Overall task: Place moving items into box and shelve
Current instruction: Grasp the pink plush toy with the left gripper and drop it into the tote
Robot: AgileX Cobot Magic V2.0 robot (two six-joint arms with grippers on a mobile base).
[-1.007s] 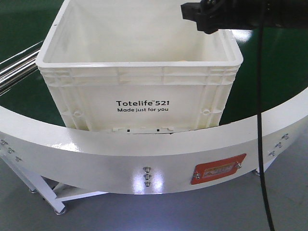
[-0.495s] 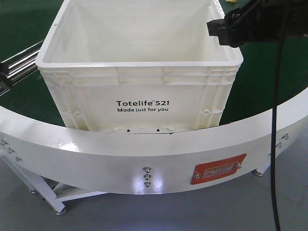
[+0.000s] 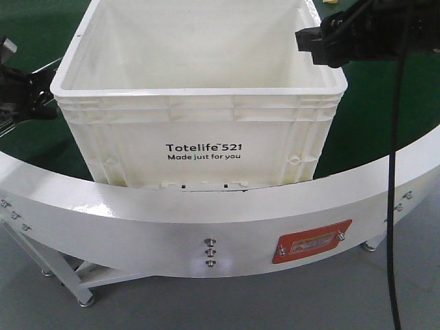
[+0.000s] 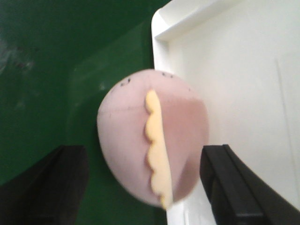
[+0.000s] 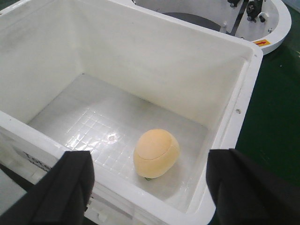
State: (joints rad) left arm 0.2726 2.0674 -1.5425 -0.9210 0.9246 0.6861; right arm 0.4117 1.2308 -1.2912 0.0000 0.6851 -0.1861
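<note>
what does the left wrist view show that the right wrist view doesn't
Only the left wrist view: the dull pinkish-brown rounded item with a yellow scalloped mark, between the fingers of the left gripper, at a rim corner of the large white plastic crate. Only the right wrist view: the smooth yellow-orange egg-shaped item lying on the crate's floor near a corner, below the open right gripper. Both: the crate and the green surface beside it.
</note>
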